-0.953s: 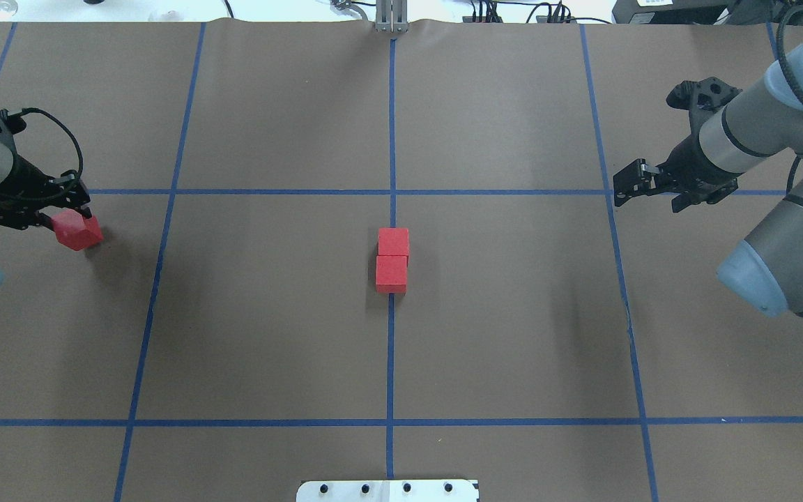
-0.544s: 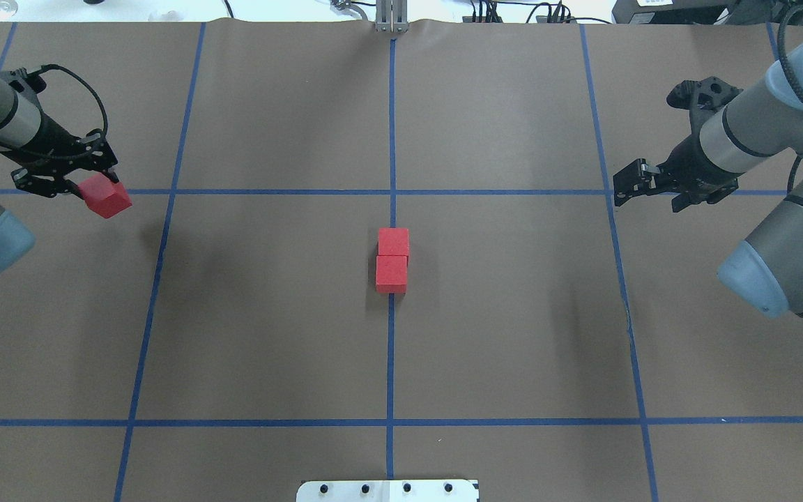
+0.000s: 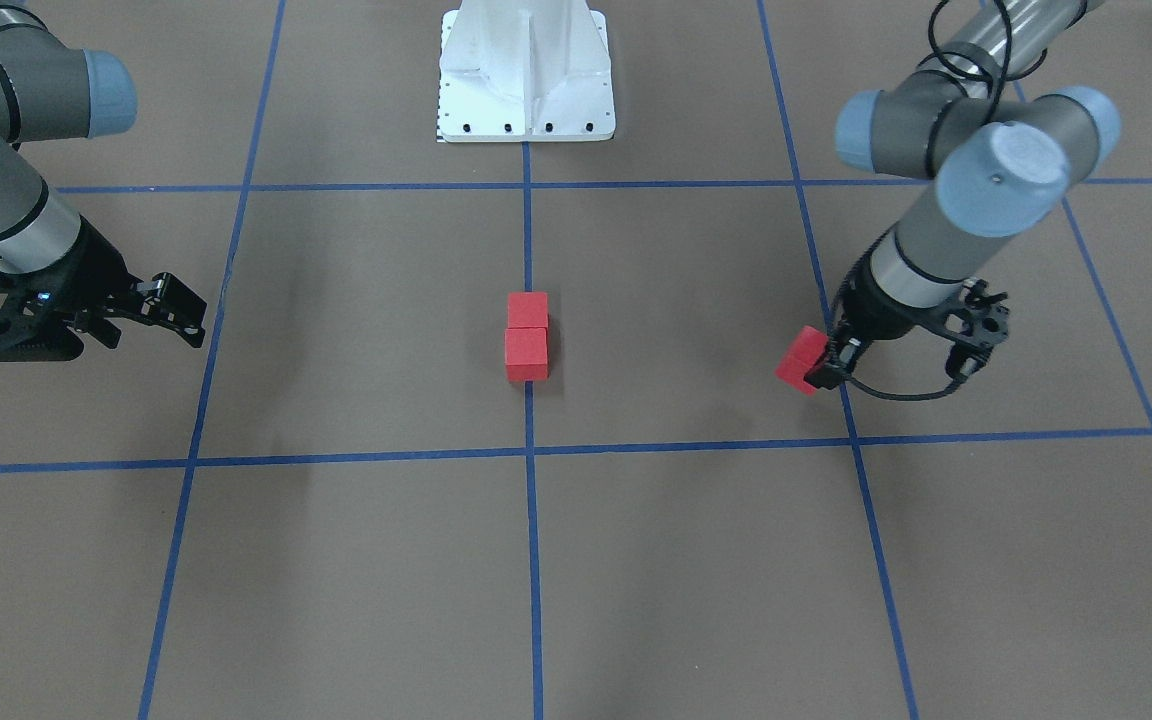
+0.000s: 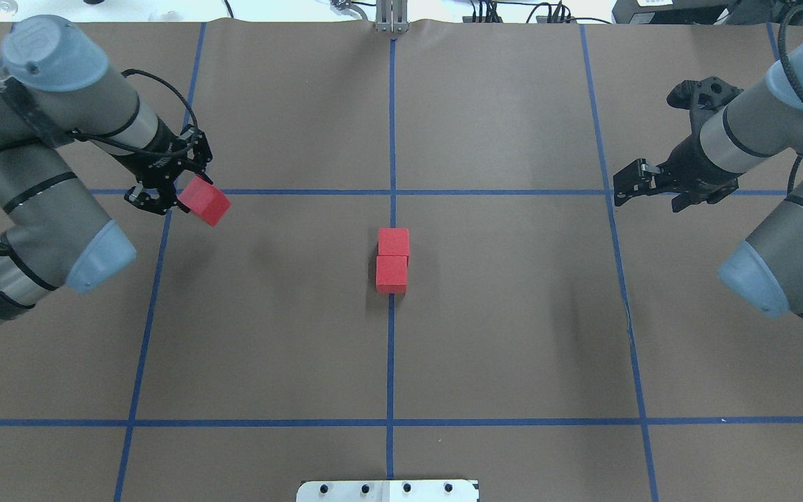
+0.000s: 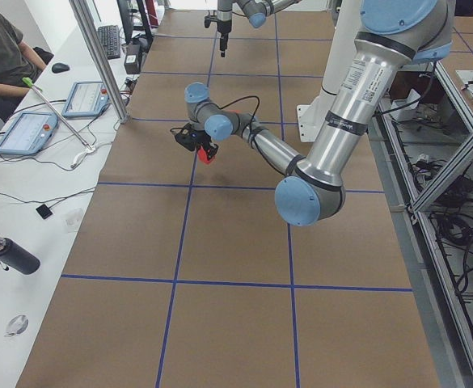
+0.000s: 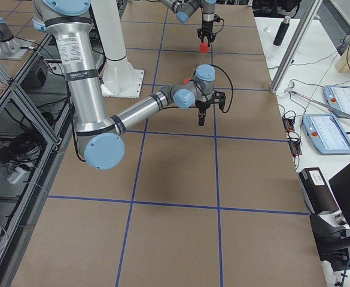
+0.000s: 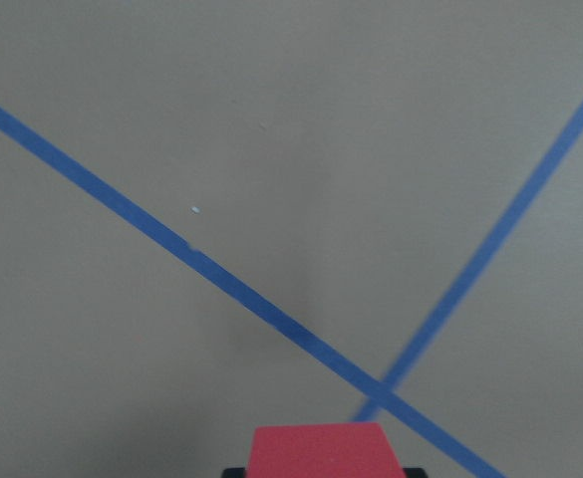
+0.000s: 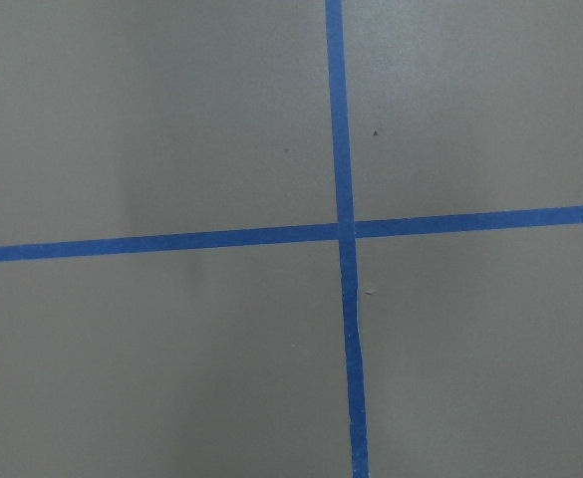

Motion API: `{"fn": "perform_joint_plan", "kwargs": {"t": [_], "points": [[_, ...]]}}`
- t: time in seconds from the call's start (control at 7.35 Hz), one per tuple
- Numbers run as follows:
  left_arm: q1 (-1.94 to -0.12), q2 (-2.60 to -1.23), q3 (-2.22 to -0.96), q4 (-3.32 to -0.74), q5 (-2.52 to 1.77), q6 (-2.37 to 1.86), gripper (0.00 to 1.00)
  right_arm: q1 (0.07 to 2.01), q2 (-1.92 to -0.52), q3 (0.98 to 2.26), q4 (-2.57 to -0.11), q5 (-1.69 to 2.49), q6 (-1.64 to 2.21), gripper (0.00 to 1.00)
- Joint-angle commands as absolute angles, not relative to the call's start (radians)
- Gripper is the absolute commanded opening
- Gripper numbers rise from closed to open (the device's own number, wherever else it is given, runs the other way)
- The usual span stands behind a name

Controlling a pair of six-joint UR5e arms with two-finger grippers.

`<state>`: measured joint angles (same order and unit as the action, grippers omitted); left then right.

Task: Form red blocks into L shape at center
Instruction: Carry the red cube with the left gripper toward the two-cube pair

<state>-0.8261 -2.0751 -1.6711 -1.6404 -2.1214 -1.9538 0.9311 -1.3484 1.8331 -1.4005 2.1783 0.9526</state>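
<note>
We record one bench (image 4: 513,348), brown and matte, marked with a grid of blue tape. The robot's white base (image 3: 526,70) stands at the bench's robot-side edge. We count three red blocks of equal size. Two lie flat at the middle of the bench, on the middle tape line (image 4: 389,362). The near block (image 4: 391,273) and the far block (image 4: 393,242) touch face to face in a short row along that line, the far one set a shade toward the bench's right edge. The third block (image 4: 205,201) is lifted off the bench and tilted, clamped by one end in the left claw (image 4: 189,195). It hangs near the tape crossing (image 4: 171,192) that lies between the middle and the bench's left edge, well apart from the pair. In the left wrist view we see its top face at the lower border, with that crossing just beyond it. The right claw (image 4: 624,185) hangs near the bench's right edge with its fingers apart, well away from every block. Its wrist view shows brown bench and crossed tape.
</note>
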Motion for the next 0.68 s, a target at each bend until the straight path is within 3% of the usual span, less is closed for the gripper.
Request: {"fn": "perform_joint_plan", "kwargs": {"t": [0.0,0.54], "points": [[-0.74,-2.222,-1.651,-1.522,-2.08,-2.026,0.0,0.933,-1.35,1.832,-1.401,2.178,0.953,0.99],[-0.646,-2.361,-1.476,-1.54,-2.071,-2.32,0.0,0.931,-1.353,1.825,-1.401,2.178,0.951,0.99]]}}
